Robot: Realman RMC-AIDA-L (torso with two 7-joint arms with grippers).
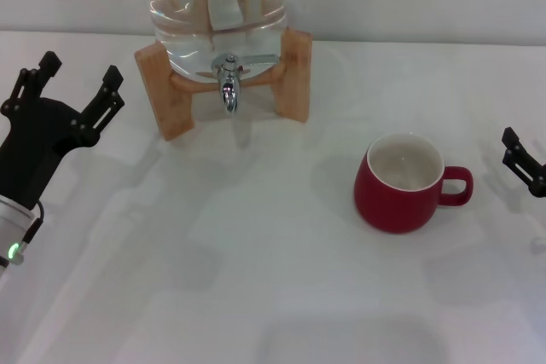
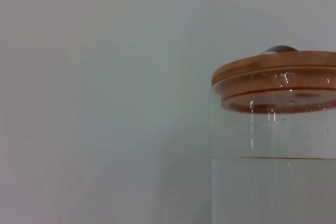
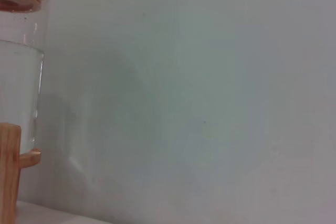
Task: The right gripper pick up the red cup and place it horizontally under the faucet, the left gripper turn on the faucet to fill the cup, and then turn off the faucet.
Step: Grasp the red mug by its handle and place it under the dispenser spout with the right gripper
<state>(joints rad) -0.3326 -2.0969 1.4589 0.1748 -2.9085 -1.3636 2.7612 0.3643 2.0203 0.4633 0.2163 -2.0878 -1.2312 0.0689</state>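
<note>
The black left claw [image 1: 72, 91] is hovering spread open and empty over the white table [image 1: 256, 279]. The chrome faucet [image 1: 228, 83] is jutting from the clear water jug [image 1: 213, 6] in its wooden stand [image 1: 294, 74]. The dark-red ceramic cup [image 1: 401, 183] is standing upright, well right of the spout. The black right claw [image 1: 522, 162] is peeking in at the edge; how far it is open cannot be told.

white table [image 1: 256, 296] | on it: red cup [image 1: 398, 185] upright; wooden stand [image 1: 175, 95] w/ jug, at back
</note>
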